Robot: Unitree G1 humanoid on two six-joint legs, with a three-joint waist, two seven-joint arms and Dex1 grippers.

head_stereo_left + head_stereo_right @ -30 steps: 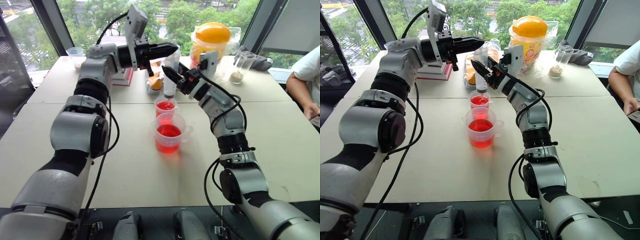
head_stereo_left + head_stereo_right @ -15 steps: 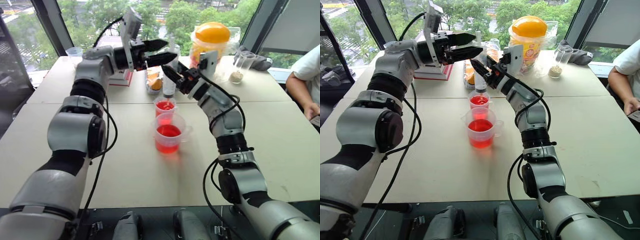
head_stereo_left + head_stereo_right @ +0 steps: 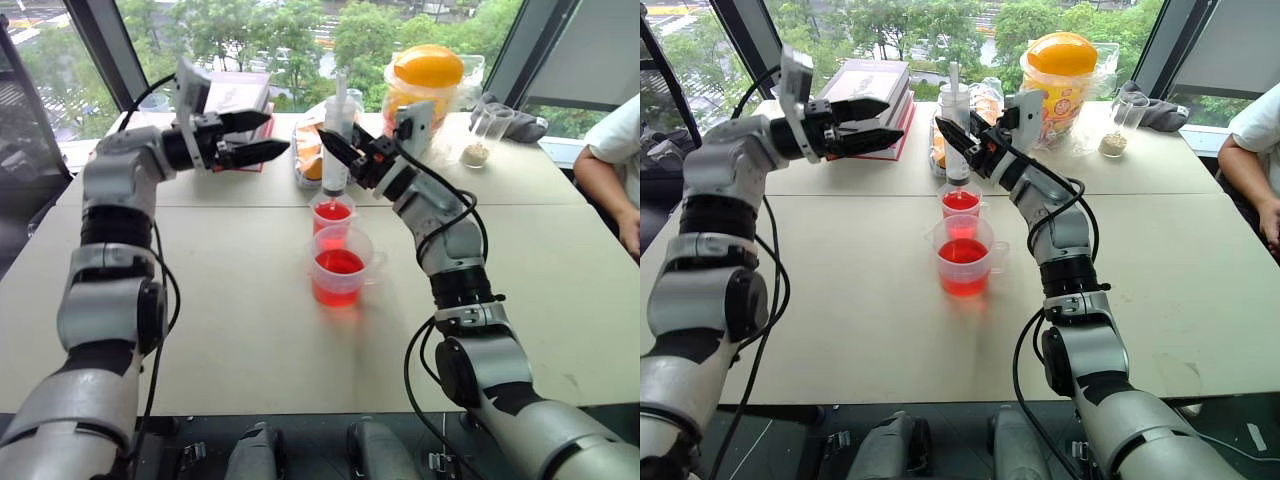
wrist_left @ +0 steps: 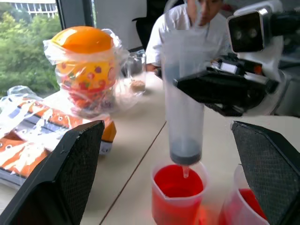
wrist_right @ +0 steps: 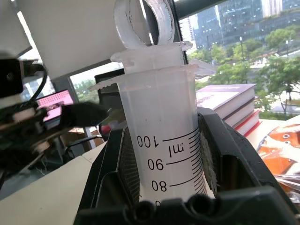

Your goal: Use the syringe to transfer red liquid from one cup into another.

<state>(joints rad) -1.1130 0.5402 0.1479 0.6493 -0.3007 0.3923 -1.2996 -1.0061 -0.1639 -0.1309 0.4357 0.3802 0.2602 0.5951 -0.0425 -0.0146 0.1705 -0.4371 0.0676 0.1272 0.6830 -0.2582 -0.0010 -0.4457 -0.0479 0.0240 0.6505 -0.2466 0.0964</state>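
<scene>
surface: pale table [image 3: 250, 330] | centre: wider cup [image 3: 340, 277] with red liquid, narrower cup [image 3: 331, 217] just behind | upper frame: books [image 3: 872, 90], orange-lidded jar [image 3: 424, 82], powder cup [image 3: 476, 140]

A stack of books [image 3: 875, 90] lies at the far edge of the beige desk [image 3: 250, 340], near the window. Further along that edge stand an orange-lidded jar in a plastic bag [image 3: 425, 85], a clear cup with beige powder [image 3: 478, 135] and orange snack packets [image 4: 33, 136]. A person's arm [image 3: 605, 190] rests at the desk's right side.
</scene>
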